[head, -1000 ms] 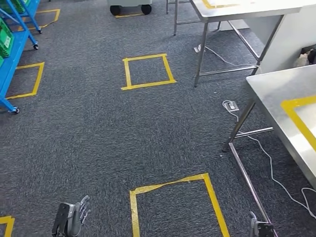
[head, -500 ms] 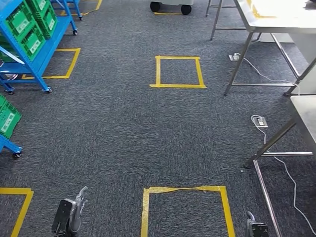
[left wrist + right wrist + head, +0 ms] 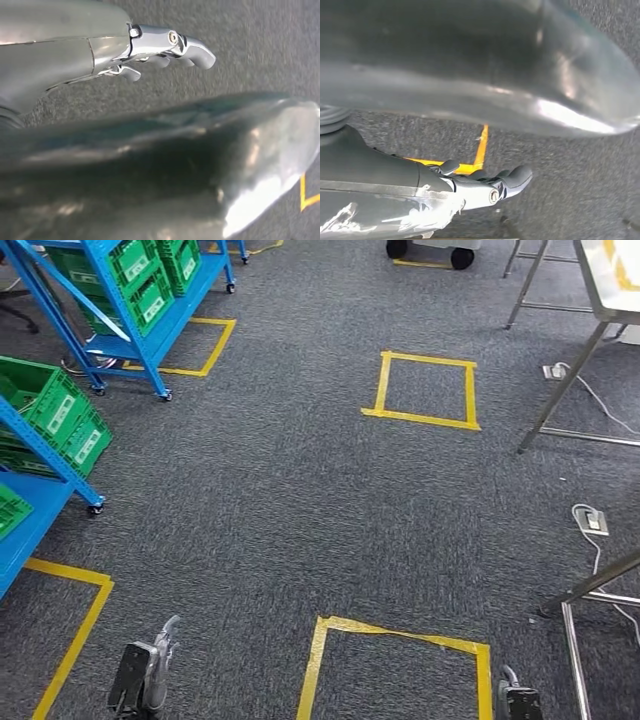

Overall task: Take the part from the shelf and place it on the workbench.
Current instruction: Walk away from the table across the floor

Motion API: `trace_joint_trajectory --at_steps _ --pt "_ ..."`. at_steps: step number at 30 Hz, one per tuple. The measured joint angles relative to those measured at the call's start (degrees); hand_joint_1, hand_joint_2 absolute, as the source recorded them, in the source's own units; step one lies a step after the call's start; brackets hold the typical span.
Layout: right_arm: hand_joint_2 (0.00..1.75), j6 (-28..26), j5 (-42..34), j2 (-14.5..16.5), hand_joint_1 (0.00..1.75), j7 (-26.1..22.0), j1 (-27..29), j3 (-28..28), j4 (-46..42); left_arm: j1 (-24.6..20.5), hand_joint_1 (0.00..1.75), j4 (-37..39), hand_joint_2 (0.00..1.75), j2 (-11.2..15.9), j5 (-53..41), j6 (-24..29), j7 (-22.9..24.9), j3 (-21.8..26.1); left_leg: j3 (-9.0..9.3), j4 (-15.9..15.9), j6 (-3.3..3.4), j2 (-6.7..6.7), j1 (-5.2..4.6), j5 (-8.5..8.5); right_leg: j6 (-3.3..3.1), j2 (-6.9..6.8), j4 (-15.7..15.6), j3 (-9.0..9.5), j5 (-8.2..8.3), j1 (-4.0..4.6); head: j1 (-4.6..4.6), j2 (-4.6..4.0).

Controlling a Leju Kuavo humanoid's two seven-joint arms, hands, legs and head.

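Blue shelves stand at the left: a far one (image 3: 162,325) holding green bins (image 3: 147,285), and a nearer one (image 3: 41,455) with more green bins (image 3: 56,415). I cannot make out the part inside them. A corner of the steel workbench (image 3: 607,285) shows at the top right. My left hand (image 3: 143,680) hangs low over the carpet, its fingers (image 3: 170,45) stretched out and holding nothing. My right hand (image 3: 519,702) hangs at the bottom right, its fingers (image 3: 501,182) also straight and empty.
Yellow tape squares mark the grey carpet: one ahead (image 3: 423,390), one near my feet (image 3: 400,670), one by the far shelf (image 3: 200,345). A table leg frame (image 3: 585,595), a power strip (image 3: 592,522) and cables lie at the right. A wheeled cart (image 3: 430,248) stands at the top.
The whole picture has swung: the camera has turned left, bringing the blue shelves in at the left while the steel tables slide off to the right. Both hands still hang empty.
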Motion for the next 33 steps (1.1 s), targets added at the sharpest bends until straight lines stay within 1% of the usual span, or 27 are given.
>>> trace_joint_trajectory --at_steps 1,2,3,5,6,8,9,10,11,12,13,14,16,17,18,20,21,23,24,25,26,27,28,29,30,31,33 --pt "0.00 -0.08 0.09 0.00 0.00 -0.01 0.06 0.02 -0.09 -0.14 0.00 0.00 0.00 -0.01 0.00 0.04 0.00 -0.05 1.65 -3.34 -0.01 1.32 -0.01 1.17 0.48 -0.58 0.31 0.26 -0.62 0.11 -0.23 0.00" --pt "0.00 -0.13 0.16 0.00 0.00 -0.02 0.12 0.03 -0.22 -0.32 0.00 0.00 0.00 -0.05 0.00 0.07 -0.01 -0.13 2.71 -5.44 0.32 2.43 -0.06 1.55 0.91 -1.16 0.58 0.43 -1.19 0.32 -0.34 0.00" --pt "0.00 -0.16 0.22 0.00 0.00 -0.04 0.16 0.04 -0.37 -0.47 0.00 0.00 0.00 -0.12 0.00 0.09 -0.03 -0.22 3.10 -6.20 0.85 2.89 -0.18 1.15 1.21 -1.77 0.77 0.55 -1.67 0.57 -0.36 0.01" --pt "0.00 -0.21 0.27 0.00 0.00 -0.07 0.08 0.15 -0.60 -0.52 0.00 0.00 0.00 -0.11 0.00 0.14 -0.07 -0.28 3.10 -6.12 2.19 1.64 -0.31 0.43 1.63 -3.02 0.85 1.20 -2.37 0.58 -0.14 0.01" --pt "0.00 -0.25 0.31 0.00 0.00 -0.08 0.01 0.25 -0.69 -0.43 0.00 0.00 0.00 -0.07 0.00 0.16 -0.09 -0.28 3.15 -6.09 2.58 0.90 -0.34 0.32 1.81 -2.59 1.27 1.39 -3.02 0.41 -0.06 0.01" --pt "0.00 -0.49 0.50 0.00 0.00 -0.09 0.01 0.46 -0.89 -0.44 0.00 0.00 0.00 -0.01 -0.01 0.23 -0.13 -0.30 3.24 -6.16 3.25 -0.55 -0.34 0.32 2.02 0.23 5.50 -0.18 -5.88 0.17 0.04 0.01" --pt "0.00 -0.64 0.67 0.00 0.00 -0.09 0.10 0.52 -0.96 -0.51 0.00 0.00 0.00 -0.02 -0.01 0.28 -0.15 -0.35 3.23 -6.17 3.50 -1.27 -0.40 0.32 1.94 1.99 9.49 -2.10 -7.88 0.20 0.12 0.01" --pt "0.00 -0.78 0.86 0.00 0.00 -0.09 0.23 0.57 -0.99 -0.59 0.00 0.00 0.00 -0.03 -0.02 0.37 -0.15 -0.40 3.23 -6.16 3.69 -2.06 -0.50 0.30 1.79 2.96 13.79 -4.40 -9.61 0.29 0.17 0.01" --pt "0.00 -0.89 1.00 0.00 0.00 -0.09 0.36 0.60 -1.00 -0.62 0.00 0.00 0.00 -0.03 -0.02 0.45 -0.15 -0.46 3.24 -6.15 3.80 -2.88 -0.62 0.28 1.57 3.40 17.18 -6.44 -10.52 0.39 0.19 0.01" --pt "0.00 -1.01 1.11 0.00 0.00 -0.09 0.47 0.62 -1.01 -0.61 0.00 0.00 0.00 -0.03 -0.02 0.55 -0.16 -0.48 3.27 -6.14 3.86 -3.73 -0.75 0.26 1.28 3.61 18.68 -7.73 -10.29 0.49 0.19 0.01" --pt "0.00 -1.13 1.18 0.00 0.00 -0.09 0.54 0.63 -1.02 -0.61 0.00 0.00 0.00 -0.02 -0.02 0.66 -0.17 -0.49 3.33 -6.13 3.87 -4.61 -0.86 0.26 0.93 3.81 17.86 -7.96 -8.85 0.61 0.17 0.01" --pt "0.00 -1.23 1.21 0.00 0.00 -0.09 0.56 0.64 -1.03 -0.63 0.00 0.00 0.00 -0.01 -0.02 0.74 -0.21 -0.51 3.41 -6.12 3.86 -5.48 -0.92 0.27 0.53 4.30 15.06 -7.22 -6.56 0.73 0.17 0.01" --pt "0.00 -1.43 1.26 -0.01 0.00 -0.13 0.59 0.67 -1.04 -0.74 0.00 0.01 0.00 -0.01 -0.02 0.85 -0.35 -0.67 3.41 -6.02 3.73 -7.13 -1.00 0.32 -0.08 7.36 7.42 -4.59 -2.13 0.72 0.15 0.00" --pt "0.00 -1.61 1.34 -0.02 0.00 -0.18 0.61 0.69 -1.04 -0.80 0.00 0.02 0.00 0.00 -0.02 0.88 -0.47 -0.79 3.32 -5.93 3.56 -7.83 -1.02 0.40 -0.12 8.65 4.84 -3.67 -0.96 0.65 0.14 0.00" --pt "0.00 -1.87 1.47 -0.02 0.00 -0.28 0.61 0.74 -1.05 -0.85 0.00 0.04 0.00 0.03 -0.02 0.91 -0.61 -0.91 3.18 -5.93 3.31 -8.50 -0.99 0.54 -0.10 9.53 3.53 -3.07 -0.51 0.63 0.11 0.00" --pt "0.00 -2.40 1.81 -0.02 0.00 -0.54 0.58 0.87 -1.06 -0.86 0.00 0.13 0.00 0.15 -0.02 1.00 -0.86 -1.04 2.94 -6.17 2.57 -9.85 -0.83 0.99 -0.18 8.56 3.20 -2.72 -0.29 0.67 0.10 -0.01" --pt "0.00 -2.62 1.96 -0.03 0.00 -0.67 0.52 0.96 -1.08 -0.82 0.00 0.17 0.00 0.25 -0.03 1.04 -0.97 -1.07 2.75 -6.12 2.21 -9.55 -0.88 0.87 -0.42 7.85 3.04 -2.53 -0.09 0.64 0.06 0.00" --pt "0.00 -2.92 2.14 -0.03 0.00 -0.86 0.58 1.08 -1.13 -0.93 0.00 0.23 0.00 0.39 -0.04 1.09 -1.15 -1.17 1.44 -3.43 1.62 -6.66 -1.13 -1.29 -0.94 6.19 2.59 -2.47 0.34 0.46 -0.42 0.00" --pt "0.00 -3.10 2.21 -0.03 0.00 -0.93 0.65 1.12 -1.14 -1.08 0.00 0.25 0.00 0.38 -0.04 1.10 -1.24 -1.25 0.03 -0.22 1.39 -4.57 -1.25 -3.35 -1.09 5.27 2.52 -2.46 0.42 0.55 -0.67 0.00" --pt "0.00 -3.28 2.23 -0.03 0.00 -0.98 0.74 1.15 -1.15 -1.25 0.00 0.28 0.00 0.37 -0.03 1.13 -1.31 -1.33 -1.58 3.64 1.19 -3.26 -1.22 -5.38 -1.19 4.31 2.50 -2.50 0.46 0.62 -0.88 0.00" --pt "0.00 -3.47 2.26 -0.04 0.00 -1.01 0.79 1.16 -1.15 -1.36 0.00 0.33 0.00 0.36 -0.02 1.16 -1.36 -1.39 -2.94 7.05 1.04 -2.63 -1.18 -6.80 -1.21 3.33 2.50 -2.55 0.46 0.68 -0.90 0.00" --pt "0.00 -3.63 2.27 -0.05 0.00 -1.02 0.79 1.18 -1.15 -1.39 0.00 0.39 0.00 0.37 -0.02 1.18 -1.39 -1.42 -3.56 9.06 0.96 -2.35 -1.14 -7.29 -1.23 2.39 2.51 -2.58 0.45 0.71 -0.91 0.00" --pt "0.00 -3.74 2.27 -0.06 0.00 -1.03 0.76 1.22 -1.15 -1.37 0.00 0.47 0.00 0.38 -0.01 1.21 -1.40 -1.43 -3.09 8.85 0.96 -2.24 -1.13 -6.69 -1.23 1.56 2.51 -2.57 0.43 0.72 -0.91 0.01" --pt "0.00 -3.80 2.27 -0.07 0.00 -1.04 0.71 1.28 -1.15 -1.35 0.00 0.54 0.00 0.41 -0.01 1.25 -1.41 -1.43 -1.59 6.58 1.03 -2.00 -1.16 -5.28 -1.22 0.80 2.51 -2.53 0.40 0.73 -0.92 0.01" --pt "0.00 -3.89 2.26 -0.07 0.00 -1.05 0.66 1.36 -1.15 -1.38 0.00 0.57 0.00 0.43 0.00 1.29 -1.44 -1.43 0.74 2.80 1.22 -1.04 -1.27 -3.53 -1.16 0.11 2.51 -2.45 0.35 0.75 -0.92 0.01" --pt "0.00 -4.01 2.25 -0.07 0.00 -1.08 0.63 1.39 -1.15 -1.49 0.00 0.59 0.00 0.45 0.00 1.33 -1.48 -1.44 3.07 -1.23 1.44 0.58 -1.56 -2.27 -0.99 -0.55 2.57 -2.39 0.25 0.91 -0.94 0.00" --pt "0.00 -4.31 2.19 -0.07 0.00 -1.11 0.62 1.41 -1.15 -1.83 0.00 0.61 0.00 0.44 -0.01 1.41 -1.62 -1.47 5.78 -6.25 2.17 2.89 -2.02 -1.14 -0.54 -1.74 2.63 -2.27 0.04 1.29 -0.87 0.00"
